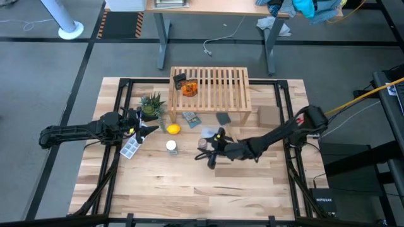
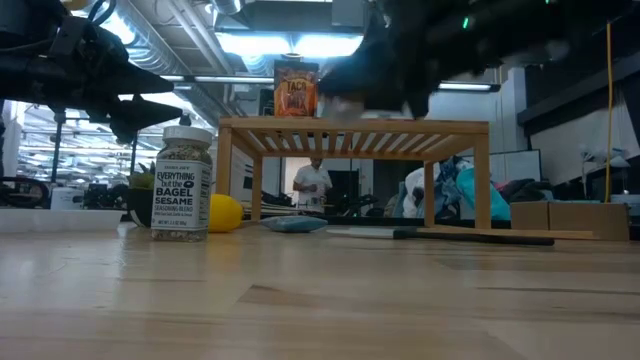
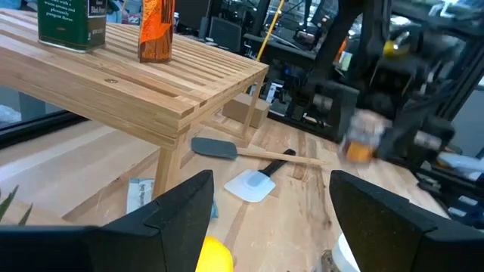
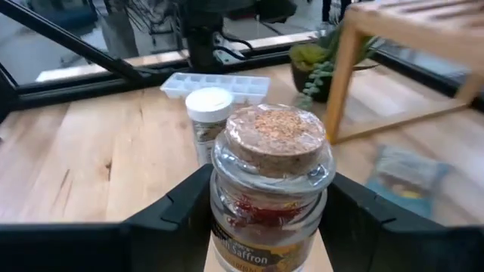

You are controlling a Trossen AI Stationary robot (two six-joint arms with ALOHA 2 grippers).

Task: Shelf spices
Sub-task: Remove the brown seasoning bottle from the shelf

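Right wrist view: saffron jar (image 4: 271,185) between right claw (image 4: 265,219) fingers

Right tool (image 1: 207,153) clamped mid-table, arm outstretched; left tool (image 1: 150,129) spread wide.

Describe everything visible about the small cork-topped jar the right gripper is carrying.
The saffron jar is a small clear glass jar with a wide speckled cork stopper, reddish threads inside and a label reading "saffron" low on its front. It stands upright, clamped between the right gripper's two dark fingers, one on each side. In the high view it sits over the tabletop in front of the slatted shelf, right of the white-capped jar, not yet on the rack.
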